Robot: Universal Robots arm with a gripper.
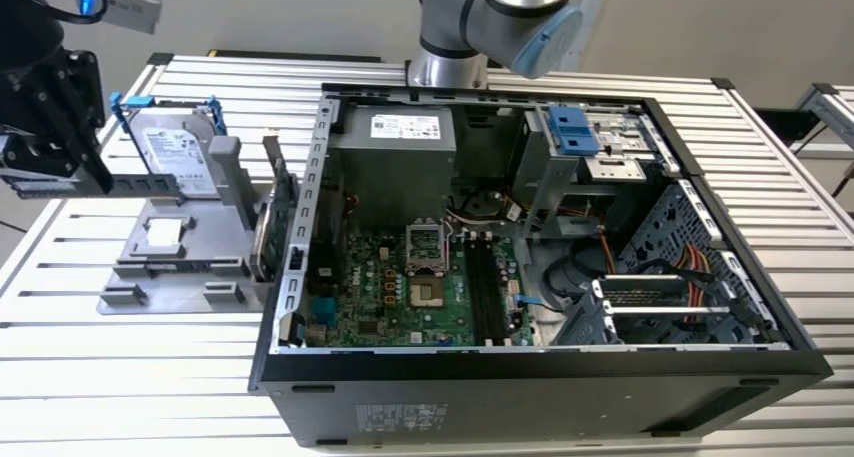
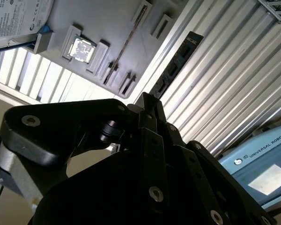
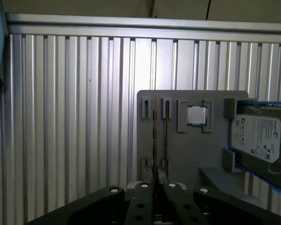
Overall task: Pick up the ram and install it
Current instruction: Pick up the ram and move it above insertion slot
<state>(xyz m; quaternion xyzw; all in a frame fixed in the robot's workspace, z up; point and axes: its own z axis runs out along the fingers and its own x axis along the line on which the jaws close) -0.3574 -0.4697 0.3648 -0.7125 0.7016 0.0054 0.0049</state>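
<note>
Gripper (image 2: 150, 101): my fingers are clamped about the middle of the ram (image 2: 177, 62), a long, narrow, dark circuit-board stick carrying black chips. The rest projects free on both sides of my fingers, above the ribbed aluminium table (image 2: 234, 79), beside the grey plastic parts tray (image 2: 107, 28) and well apart from the open black computer case (image 1: 534, 397). I judge it light, stiff, thin and fragile. Grip it across the board's flat faces near the middle, and keep off the contact edge.
</note>
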